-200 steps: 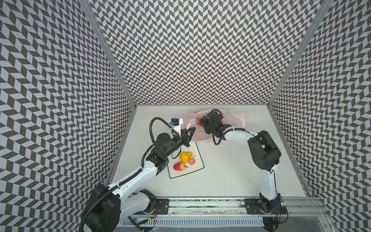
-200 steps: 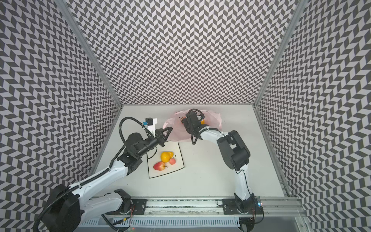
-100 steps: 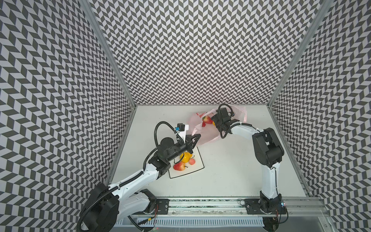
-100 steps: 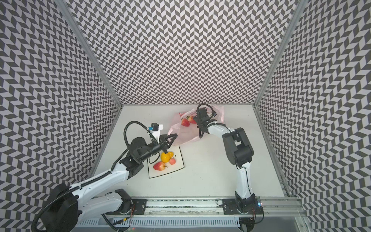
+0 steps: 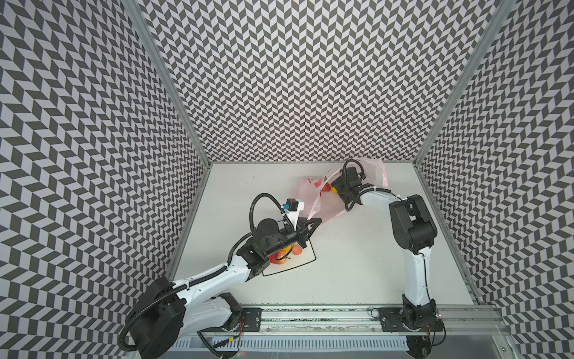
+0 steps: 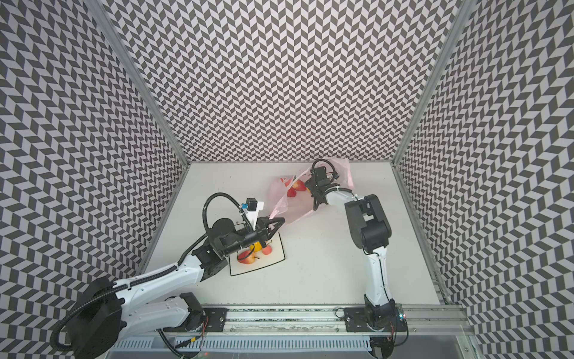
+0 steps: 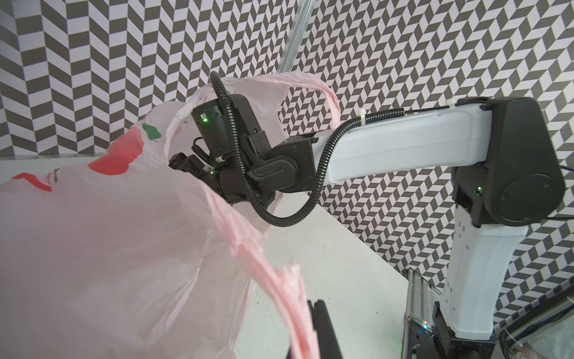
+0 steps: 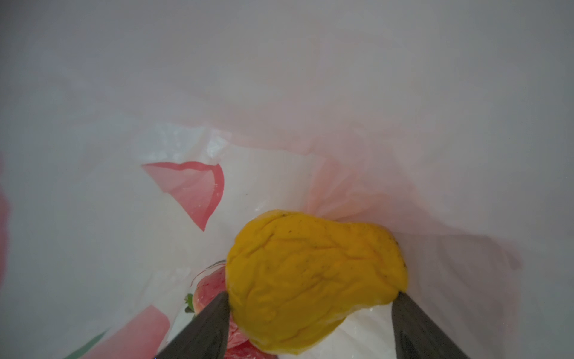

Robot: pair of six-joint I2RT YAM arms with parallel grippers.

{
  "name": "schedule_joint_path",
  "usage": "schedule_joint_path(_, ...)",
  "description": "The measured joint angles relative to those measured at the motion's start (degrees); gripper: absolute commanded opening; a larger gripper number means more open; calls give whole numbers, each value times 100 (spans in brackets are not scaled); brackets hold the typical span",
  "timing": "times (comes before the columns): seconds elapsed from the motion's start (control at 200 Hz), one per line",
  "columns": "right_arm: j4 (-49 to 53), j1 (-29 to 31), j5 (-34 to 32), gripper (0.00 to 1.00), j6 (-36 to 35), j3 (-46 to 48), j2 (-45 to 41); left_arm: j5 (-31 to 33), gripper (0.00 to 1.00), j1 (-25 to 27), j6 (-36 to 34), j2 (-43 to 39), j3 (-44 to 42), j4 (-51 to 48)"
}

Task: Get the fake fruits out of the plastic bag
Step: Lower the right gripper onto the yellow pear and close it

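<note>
Light: bright, even, diffuse, from above. The table [image 5: 357, 264] reads clean white in both top views. Shadows under the left arm [image 5: 214, 279] and right arm [image 5: 417, 279] are faint and soft-edged. Both top views are sharp throughout; the side walls [image 5: 93, 155] splay outward toward the frame edges, a wide-lens effect.

Left wrist view: the plastic bag [image 7: 108, 248] sits close to the lens, milky and out of focus; the right arm is crisp.

Right wrist view: hazy pink-white glow through the film, small glints on creases, yellow pear [image 8: 313, 279] fairly sharp.
</note>
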State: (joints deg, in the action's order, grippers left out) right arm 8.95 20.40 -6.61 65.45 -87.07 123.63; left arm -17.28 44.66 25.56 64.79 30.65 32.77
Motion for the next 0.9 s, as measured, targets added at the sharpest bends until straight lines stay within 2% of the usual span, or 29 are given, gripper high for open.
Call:
schedule_joint_path(0.366, 94, -72, -63, 81, -452, -472, 402, -33, 0, 57, 157, -118, -232, 9)
schedule_joint_path(0.441, 129, -101, -105, 77, -487, -546, 450, -39, 0, 70, 186, -203, -293, 4)
schedule_joint_path(0.611, 138, -175, -195, 57, -586, -553, 485, 9, 0, 72, 223, -369, -380, 0)
schedule_joint_path(0.701, 127, -205, -221, 51, -654, -553, 485, 74, 0, 72, 221, -393, -382, -2)
schedule_joint_path(0.766, 122, -216, -219, 54, -748, -551, 483, 133, 0, 72, 221, -396, -382, -2)
schedule_joint_path(0.896, 76, -216, -186, 73, -903, -411, 376, 208, 0, 72, 216, -387, -380, 0)
